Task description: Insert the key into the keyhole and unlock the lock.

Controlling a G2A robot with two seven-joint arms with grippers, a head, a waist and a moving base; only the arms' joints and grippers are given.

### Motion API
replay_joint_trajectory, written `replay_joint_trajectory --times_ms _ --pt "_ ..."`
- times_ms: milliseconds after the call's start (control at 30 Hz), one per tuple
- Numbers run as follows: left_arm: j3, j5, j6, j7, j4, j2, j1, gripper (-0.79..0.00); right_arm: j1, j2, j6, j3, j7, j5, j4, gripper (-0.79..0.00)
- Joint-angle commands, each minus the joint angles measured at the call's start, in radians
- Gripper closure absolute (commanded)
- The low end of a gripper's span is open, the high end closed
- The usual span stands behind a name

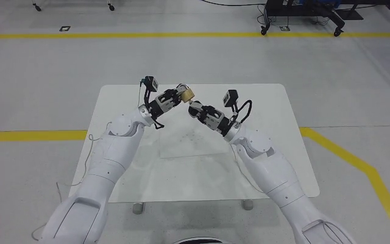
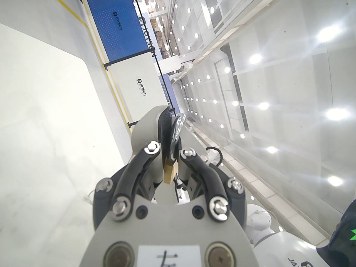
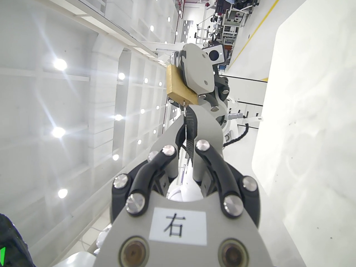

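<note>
The two arms meet in the air over the far middle of the table, gripper to gripper. The left gripper is clamped on the lock, a small brass padlock held well above the tabletop and touching nothing but the fingers and the key. In the left wrist view the silver shackle sits between the closed fingers, and the brass body sticks out from them toward the right gripper. Whether the shackle is latched or released cannot be told. The right gripper comes in from the opposite side, just beside the lock, with its fingers pressed together on the key. Only a short, thin piece of metal shows beyond the fingertips. In the right wrist view that piece runs straight from the fingertips to the near end face of the lock and touches it at the middle of the face. How far the key goes into the lock cannot be told, and the keyhole is too small to make out. The lock is tilted, with its end face turned toward the right gripper. From above, both grippers slope up toward each other, with the lock at the top between them.
</note>
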Motion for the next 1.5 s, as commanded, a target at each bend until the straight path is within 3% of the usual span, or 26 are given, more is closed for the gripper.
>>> replay_joint_trajectory --times_ms 0,300,633,900,933,967,1000,1200,1300,1467 --pt "-0.001 0.006 -0.009 0.000 -0.003 0.000 0.002 0.000 0.004 -0.002 0.035 0.002 0.016 0.044 0.007 0.000" --pt "-0.008 0.023 -0.075 -0.012 -0.015 0.001 0.016 0.000 0.048 -0.002 0.292 0.048 0.168 0.312 0.063 0.000" --pt "-0.026 0.043 -0.147 -0.004 -0.021 0.004 0.028 0.000 0.093 0.000 0.506 0.073 0.262 0.467 0.124 0.000" --pt "-0.041 0.049 -0.163 0.000 -0.014 0.008 0.026 0.000 0.115 0.002 0.547 0.079 0.288 0.501 0.153 0.000" --pt "-0.043 0.058 -0.166 0.004 -0.013 0.009 0.025 0.000 0.116 0.003 0.538 0.079 0.288 0.497 0.152 -0.135" --pt "-0.045 0.065 -0.168 0.007 -0.012 0.010 0.024 0.000 0.116 0.003 0.528 0.080 0.288 0.491 0.151 -0.372" --pt "-0.047 0.067 -0.169 0.008 -0.013 0.010 0.024 0.000 0.114 0.004 0.515 0.081 0.288 0.485 0.148 -0.782" --pt "-0.065 0.168 -0.180 0.033 -0.018 0.023 0.021 0.000 0.091 0.015 0.400 0.120 0.312 0.442 0.114 -0.785" --pt "-0.068 0.243 -0.160 0.025 -0.034 0.032 0.023 0.000 0.060 0.024 0.263 0.166 0.270 0.397 0.078 -0.785" --pt "-0.031 0.552 -0.052 0.036 -0.101 0.050 0.018 0.000 -0.018 0.028 0.025 0.209 0.126 0.289 -0.010 -0.785"
